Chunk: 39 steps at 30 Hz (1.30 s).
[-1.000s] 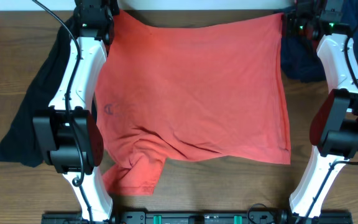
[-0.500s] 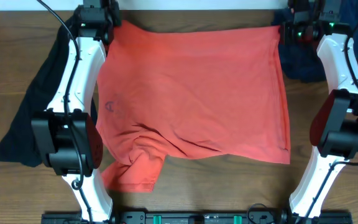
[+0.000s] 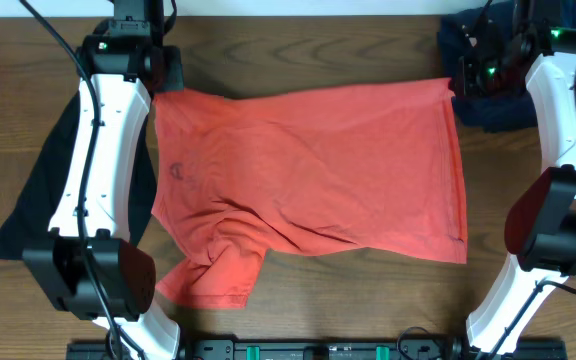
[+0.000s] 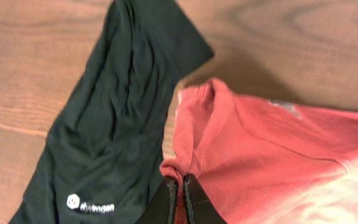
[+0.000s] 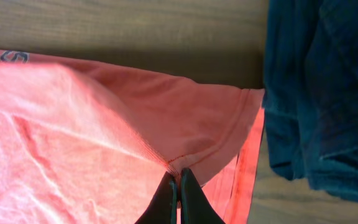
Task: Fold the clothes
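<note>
A black garment [image 3: 43, 195] lies crumpled in a long strip at the far left of a brown wooden worktop [image 3: 368, 305]. It appears to be set aside, right beside the shirt being worked on, and the left wrist view shows a small white logo on it. Just to its right, the left fingers [image 4: 166, 202] are pressed together on a bunched fold of cloth at the far left corner of a red T-shirt [image 3: 308, 170]; whether that fold is neckline or shoulder is hard to tell. The shirt is spread across the middle of the worktop, mostly flat, with wrinkles and one short sleeve [image 3: 213, 280] rumpled at its near left corner. Its far edge runs in a fairly straight line between the two arms. This suggests both corners are pinched so that the edge can be carried as one and laid over toward the near edge for a first fold. At the far right corner the right fingers [image 5: 163, 199] are clamped shut on the stitched edge, and the cloth puckers where they bite. Immediately right of that corner a navy garment [image 3: 493, 75] sits in a heap, probably waiting its turn. The fold looks barely begun, and either nearby pile could snag if an arm drifts outward.
</note>
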Each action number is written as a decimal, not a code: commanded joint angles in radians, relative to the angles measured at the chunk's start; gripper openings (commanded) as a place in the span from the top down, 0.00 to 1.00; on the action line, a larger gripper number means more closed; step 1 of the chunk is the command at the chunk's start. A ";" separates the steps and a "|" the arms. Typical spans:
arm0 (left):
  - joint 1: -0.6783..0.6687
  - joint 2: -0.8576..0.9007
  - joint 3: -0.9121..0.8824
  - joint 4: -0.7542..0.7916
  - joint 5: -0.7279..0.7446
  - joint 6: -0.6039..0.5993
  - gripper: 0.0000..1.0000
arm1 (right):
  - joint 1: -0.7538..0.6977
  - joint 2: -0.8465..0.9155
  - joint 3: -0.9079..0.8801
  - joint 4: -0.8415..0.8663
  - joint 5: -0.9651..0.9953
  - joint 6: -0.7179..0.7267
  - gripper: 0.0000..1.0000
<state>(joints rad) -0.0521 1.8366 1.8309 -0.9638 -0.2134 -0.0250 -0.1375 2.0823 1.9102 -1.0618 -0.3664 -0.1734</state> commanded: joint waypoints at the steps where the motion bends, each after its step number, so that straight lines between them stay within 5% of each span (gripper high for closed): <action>1: 0.021 0.015 -0.032 -0.020 -0.015 0.002 0.94 | 0.000 -0.004 -0.032 -0.016 0.000 -0.011 0.99; 24: 0.047 0.022 -0.149 -0.039 0.017 -0.002 0.94 | 0.000 -0.004 -0.219 0.005 0.000 -0.003 0.99; 27: 0.047 0.022 -0.165 -0.066 0.019 -0.002 0.83 | 0.000 -0.004 -0.219 -0.008 0.000 -0.004 0.78; 31: 0.047 0.022 -0.184 -0.103 0.020 -0.002 0.57 | 0.000 -0.004 -0.219 -0.013 0.000 -0.004 0.56; 39: 0.047 0.019 -0.185 -0.160 0.020 -0.005 0.51 | 0.001 -0.013 -0.195 -0.028 -0.028 0.000 0.41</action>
<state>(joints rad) -0.0082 1.8462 1.6493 -1.1133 -0.1963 -0.0257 -0.1375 2.0823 1.6989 -1.0809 -0.3679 -0.1688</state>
